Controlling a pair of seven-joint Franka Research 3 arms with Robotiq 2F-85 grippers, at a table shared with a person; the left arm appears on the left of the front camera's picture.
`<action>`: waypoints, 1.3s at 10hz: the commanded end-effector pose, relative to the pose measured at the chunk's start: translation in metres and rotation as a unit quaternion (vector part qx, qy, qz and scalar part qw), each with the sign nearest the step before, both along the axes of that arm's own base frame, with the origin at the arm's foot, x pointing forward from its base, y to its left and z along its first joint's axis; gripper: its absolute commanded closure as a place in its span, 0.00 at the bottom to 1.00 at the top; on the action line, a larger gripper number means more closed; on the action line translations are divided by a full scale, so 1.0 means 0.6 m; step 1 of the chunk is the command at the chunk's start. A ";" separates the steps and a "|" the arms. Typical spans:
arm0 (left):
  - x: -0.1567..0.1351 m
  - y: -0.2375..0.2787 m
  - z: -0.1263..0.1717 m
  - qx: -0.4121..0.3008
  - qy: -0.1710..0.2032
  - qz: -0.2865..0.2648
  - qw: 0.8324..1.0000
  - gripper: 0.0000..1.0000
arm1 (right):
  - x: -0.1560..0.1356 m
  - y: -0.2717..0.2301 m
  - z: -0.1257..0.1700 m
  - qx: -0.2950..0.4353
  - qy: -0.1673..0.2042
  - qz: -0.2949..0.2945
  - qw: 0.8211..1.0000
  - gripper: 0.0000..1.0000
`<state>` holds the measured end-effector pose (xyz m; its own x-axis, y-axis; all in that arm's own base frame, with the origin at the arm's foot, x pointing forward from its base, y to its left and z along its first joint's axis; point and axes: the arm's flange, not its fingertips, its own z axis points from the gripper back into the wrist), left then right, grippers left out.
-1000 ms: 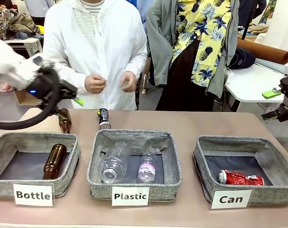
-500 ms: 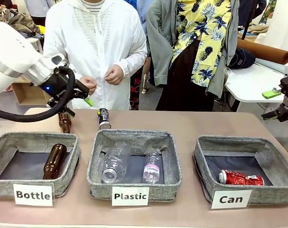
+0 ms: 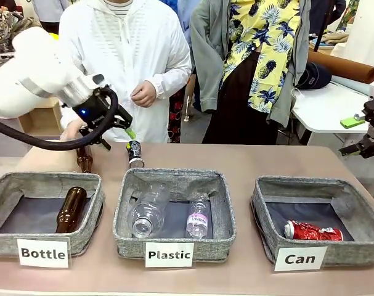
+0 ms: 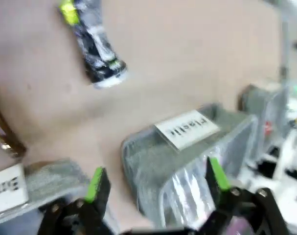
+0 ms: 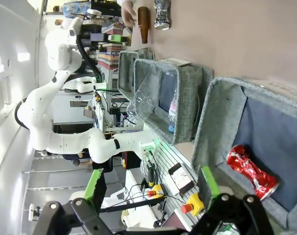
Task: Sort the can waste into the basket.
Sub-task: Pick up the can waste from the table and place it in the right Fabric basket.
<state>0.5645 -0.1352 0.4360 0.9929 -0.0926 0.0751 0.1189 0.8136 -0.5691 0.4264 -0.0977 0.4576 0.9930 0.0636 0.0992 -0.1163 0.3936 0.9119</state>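
A crushed black can (image 3: pixel 134 153) with silver ends lies on the table beyond the Plastic bin; in the left wrist view the black can (image 4: pixel 97 54) is at the top. My left gripper (image 3: pixel 117 139) hovers open just left of and above it, with nothing between its green pads (image 4: pixel 94 183). The shiny red can (image 3: pixel 313 231) lies inside the grey basket (image 3: pixel 316 185) labelled "Can" at the right. My right gripper (image 3: pixel 357 135) hangs open at the far right edge, above and behind that basket; its wrist view looks down on the red can (image 5: pixel 251 166) in the basket (image 5: pixel 221 112).
A brown bottle (image 3: pixel 84 159) lies behind the "Bottle" bin (image 3: pixel 2 185), a person's hand (image 3: pixel 69 129) just above it. Another brown bottle (image 3: pixel 71 209) lies in that bin. The "Plastic" bin (image 3: pixel 174 179) holds two clear bottles. Two people stand at the far edge.
My left arm has swung right and a little forward, bringing its gripper close to the black can. The person's hand has come down by the brown bottle on the table. The right arm has not moved.
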 end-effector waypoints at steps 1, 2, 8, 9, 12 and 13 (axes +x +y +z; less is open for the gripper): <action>-0.093 0.168 0.061 -0.099 0.005 -0.071 0.993 0.00 | -0.002 -0.004 0.002 -0.002 -0.010 0.006 1.000 0.00; -0.153 0.246 0.073 -0.128 0.005 -0.094 0.987 0.00 | -0.002 -0.004 0.002 -0.002 -0.010 0.006 1.000 0.00; -0.283 0.538 0.032 -0.397 -0.008 0.008 0.918 0.00 | -0.002 -0.004 0.002 -0.002 -0.010 0.006 1.000 0.00; -0.308 0.602 0.051 -0.408 0.004 0.042 0.912 0.00 | -0.002 -0.004 0.002 -0.002 -0.010 0.006 1.000 0.00; -0.640 0.790 0.062 -0.477 -0.087 0.319 0.814 0.00 | -0.002 -0.004 0.002 -0.002 -0.010 0.006 1.000 0.00; -0.721 0.809 0.027 -0.496 -0.108 0.353 0.786 0.00 | -0.002 -0.004 0.002 -0.002 -0.010 0.006 1.000 0.00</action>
<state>0.1709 0.3451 0.4668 0.8194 0.5713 -0.0463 -0.0332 -0.0334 -0.9989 0.4262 -0.0988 0.4578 0.9931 0.0616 0.1003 -0.1165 0.3939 0.9118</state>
